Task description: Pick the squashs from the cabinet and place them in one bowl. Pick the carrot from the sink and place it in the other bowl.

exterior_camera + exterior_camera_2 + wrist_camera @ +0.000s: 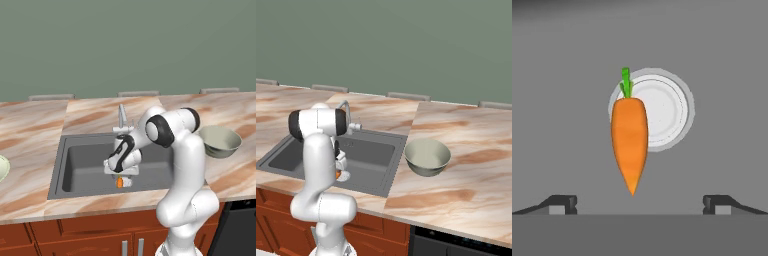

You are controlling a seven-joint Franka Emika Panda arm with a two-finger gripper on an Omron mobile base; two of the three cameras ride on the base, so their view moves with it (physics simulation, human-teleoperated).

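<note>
An orange carrot with a green top lies on the floor of the dark grey sink, partly over the round drain. My gripper hangs open just above it, one fingertip on each side of the carrot's pointed end, touching nothing. From the base, the hand reaches down into the sink, with the gripper right over the carrot. The greyish bowl stands on the counter right of the sink. A pale green-cream bowl's rim shows at the far left. The squashs and the cabinet are out of view.
A slim silver tap stands behind the basin, close to my forearm. Marbled counter runs on both sides of the sink. Red-brown drawers sit below the front edge, with a dark appliance front at the right.
</note>
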